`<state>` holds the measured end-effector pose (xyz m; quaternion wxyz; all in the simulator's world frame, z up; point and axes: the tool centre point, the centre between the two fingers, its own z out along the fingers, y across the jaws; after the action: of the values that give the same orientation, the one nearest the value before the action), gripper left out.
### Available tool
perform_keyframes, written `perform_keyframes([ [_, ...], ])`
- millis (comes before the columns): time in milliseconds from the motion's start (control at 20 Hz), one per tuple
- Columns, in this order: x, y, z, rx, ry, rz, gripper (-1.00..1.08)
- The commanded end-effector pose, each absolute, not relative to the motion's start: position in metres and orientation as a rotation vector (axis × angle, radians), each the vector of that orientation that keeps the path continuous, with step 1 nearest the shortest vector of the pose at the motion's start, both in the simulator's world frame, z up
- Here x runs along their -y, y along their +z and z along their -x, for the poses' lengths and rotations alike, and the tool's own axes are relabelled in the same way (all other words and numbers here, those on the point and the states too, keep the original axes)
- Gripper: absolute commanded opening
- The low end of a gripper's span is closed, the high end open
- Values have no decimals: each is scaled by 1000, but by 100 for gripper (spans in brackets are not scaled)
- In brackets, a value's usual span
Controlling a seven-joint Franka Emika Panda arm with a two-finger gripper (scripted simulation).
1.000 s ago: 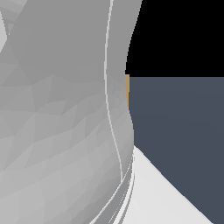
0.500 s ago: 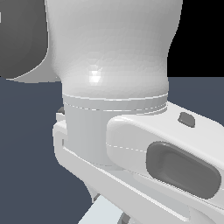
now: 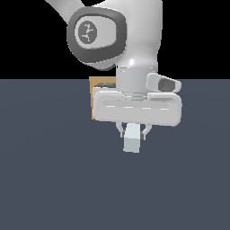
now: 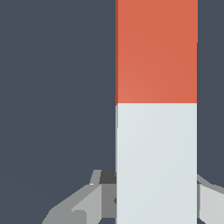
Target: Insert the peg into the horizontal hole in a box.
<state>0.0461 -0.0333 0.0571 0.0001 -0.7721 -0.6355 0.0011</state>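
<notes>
- The long square-sectioned peg (image 3: pixel 132 143), orange-red with a pale grey-white end, shows only that pale end in the exterior view, pointing toward the camera; the wrist view shows the orange-red length running on away from the fingers.
- The white two-fingered gripper (image 3: pixel 132 131) stands directly over the peg's pale end, one fingertip on each side of it. The jaws are drawn in close around the bar, and whether they are actually pressing on it or only bracketing it I cannot tell.
- Taking the peg at the pale end looks deliberate: it would leave the whole orange-red length free ahead of the hand, which is the part likely meant to enter the hole.
- The dark grey-blue floor (image 3: pixel 54 179) carries everything; the peg sits low above or on it, around its middle, and contact is not clear.
- Farthest back, the tan wood-coloured square box (image 3: pixel 95 101) stands behind the gripper body toward the exterior view's left, mostly hidden by it.
- The hole in the box's face is covered by the arm, so its alignment with the peg cannot be judged.
</notes>
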Motion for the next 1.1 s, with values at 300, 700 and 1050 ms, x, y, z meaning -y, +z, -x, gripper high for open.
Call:
perform_keyframes([
  [300, -76, 76, -37, 2300, 0, 2141, -100],
  [700, -91, 79, -32, 2339, 0, 2097, -100],
  [1050, -90, 80, -33, 2341, -2, 2098, -100],
])
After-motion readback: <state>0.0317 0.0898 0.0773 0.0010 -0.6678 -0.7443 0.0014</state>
